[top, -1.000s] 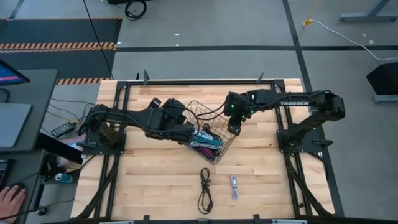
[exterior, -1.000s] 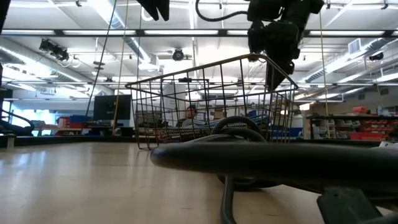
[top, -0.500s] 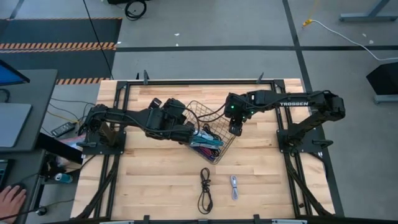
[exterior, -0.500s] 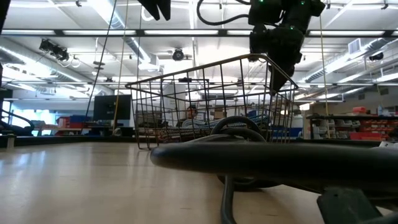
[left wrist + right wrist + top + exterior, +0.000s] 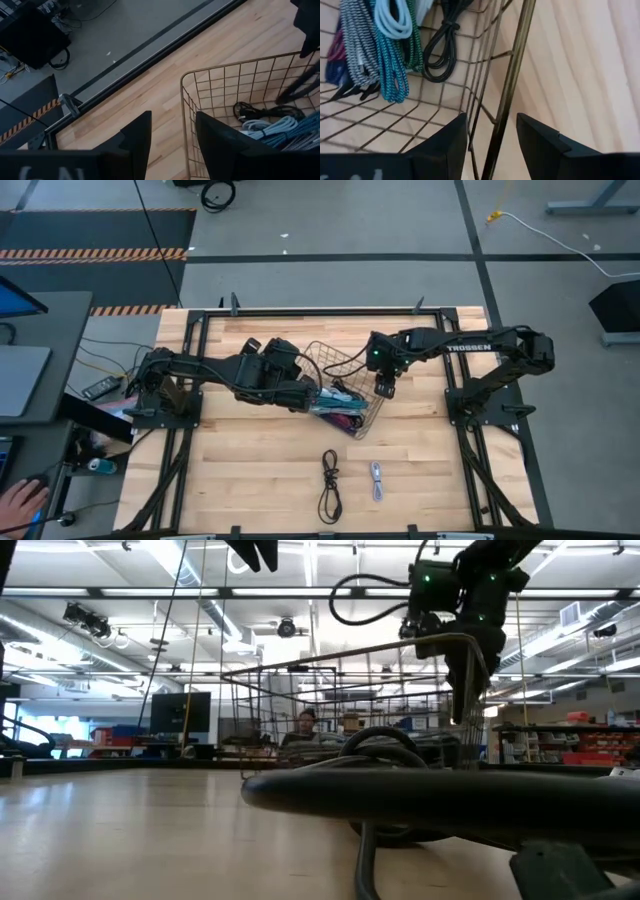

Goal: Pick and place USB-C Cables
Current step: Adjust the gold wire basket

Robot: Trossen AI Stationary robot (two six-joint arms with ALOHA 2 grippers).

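Observation:
A dark wire-mesh basket (image 5: pixel 330 362) sits mid-table with several USB-C cable bundles (image 5: pixel 338 406) in teal, pale blue, black and magenta on its floor (image 5: pixel 385 50). A black cable (image 5: pixel 329 485) and a pale blue-grey one (image 5: pixel 376 478) lie on the table nearer the front edge. My left gripper (image 5: pixel 302 392) is open at the basket's left side. My right gripper (image 5: pixel 385 389) is open over its right rim. The fingers of the right one stand on either side of the basket's wire. My left gripper (image 5: pixel 172 130) is held well above the basket's left corner, with no finger inside. My right gripper (image 5: pixel 492 130) comes from above, pointing down, one finger inside the basket and one outside. The brass-coloured rim wire (image 5: pixel 512 70) runs between the fingers, and touch cannot be told.
The black cable fills the low view's foreground (image 5: pixel 400 790), with the basket (image 5: pixel 330 670) behind it. Black frame rails (image 5: pixel 300 313) run round the wooden table. Bare wood lies left and right of the two loose cables. A person's hand (image 5: pixel 18 502) shows off the table's left.
My right gripper has moved toward the table's right and slightly nearer the front edge and dropped a little. The basket's right side has gone with it, so the basket has turned and tipped flatter. The cables inside have shifted along the floor. The left end has stayed put.

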